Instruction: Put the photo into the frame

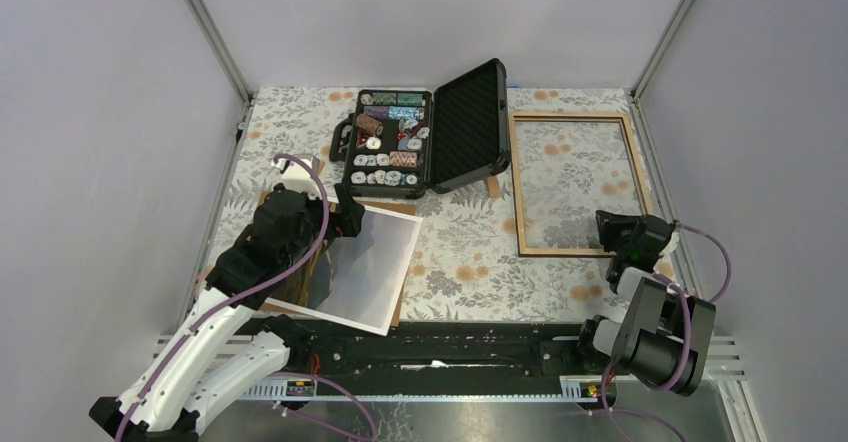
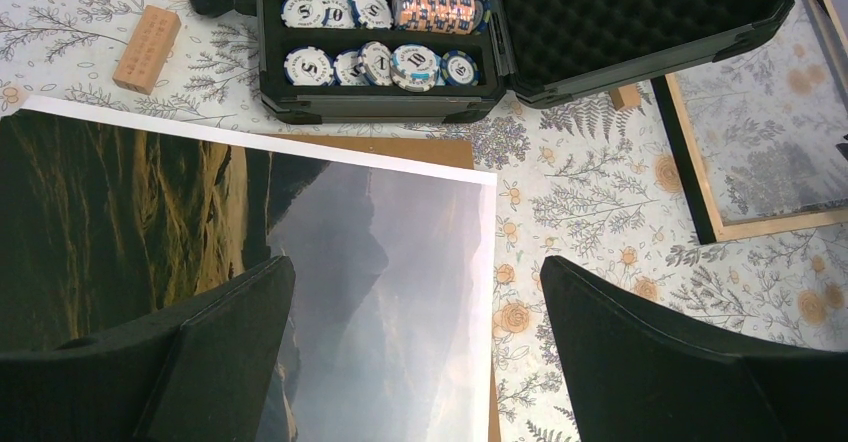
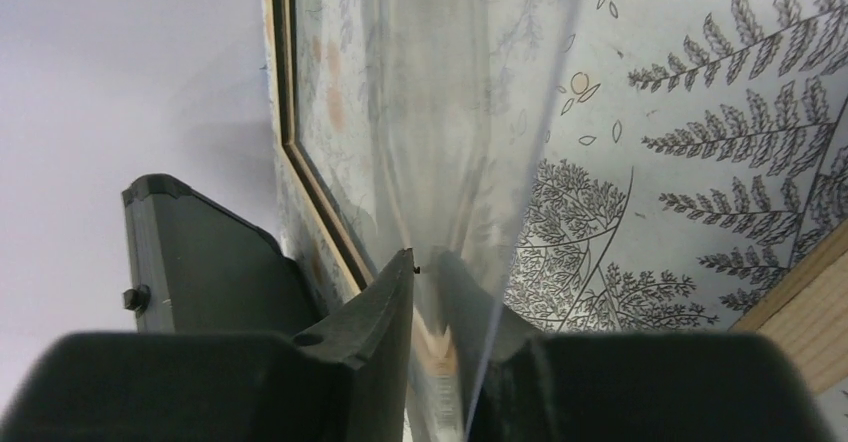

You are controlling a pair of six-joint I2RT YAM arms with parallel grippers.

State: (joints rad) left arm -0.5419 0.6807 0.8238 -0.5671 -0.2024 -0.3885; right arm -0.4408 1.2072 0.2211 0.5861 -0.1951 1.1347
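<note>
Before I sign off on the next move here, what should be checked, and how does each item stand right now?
1. Left gripper open: ok, jaws wide apart.
2. Photo gripped: not ok; it lies over the brown backing board, its right edge below the open jaws.
3. Right gripper has a hold: ok, shut on the clear pane.
4. Frame open to take the photo: ok, the tablecloth shows through it.
5. Pane lifted free of the frame: cannot tell.
6. Poker chip case apart from the frame: cannot tell; its open lid stands close to the left rail.
</note>
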